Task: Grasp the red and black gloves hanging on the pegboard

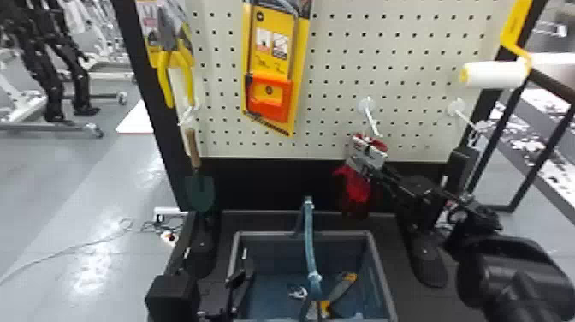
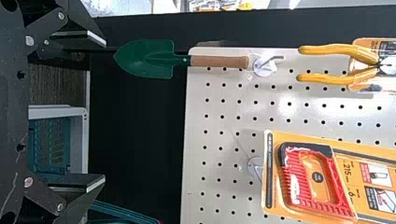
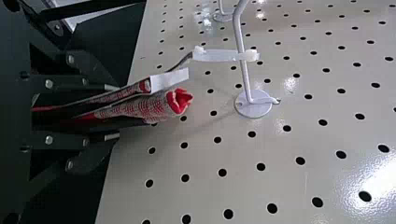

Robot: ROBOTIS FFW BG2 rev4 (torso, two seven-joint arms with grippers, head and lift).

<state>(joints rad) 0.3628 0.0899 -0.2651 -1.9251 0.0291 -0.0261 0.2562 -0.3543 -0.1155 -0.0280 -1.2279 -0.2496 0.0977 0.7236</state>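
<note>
The right gripper [image 3: 109, 112] had clamped on the red and black gloves [image 3: 154, 105], low right on the pegboard [image 1: 406, 64]. Their white tag [image 3: 219, 55] looped the hook [image 3: 253, 105], so a downward pull risked tearing it.

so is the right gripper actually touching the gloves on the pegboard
Touching. The right wrist view shows the right gripper with its two fingers closed on either side of the gloves, with no gap visible between fingers and fabric.
</note>
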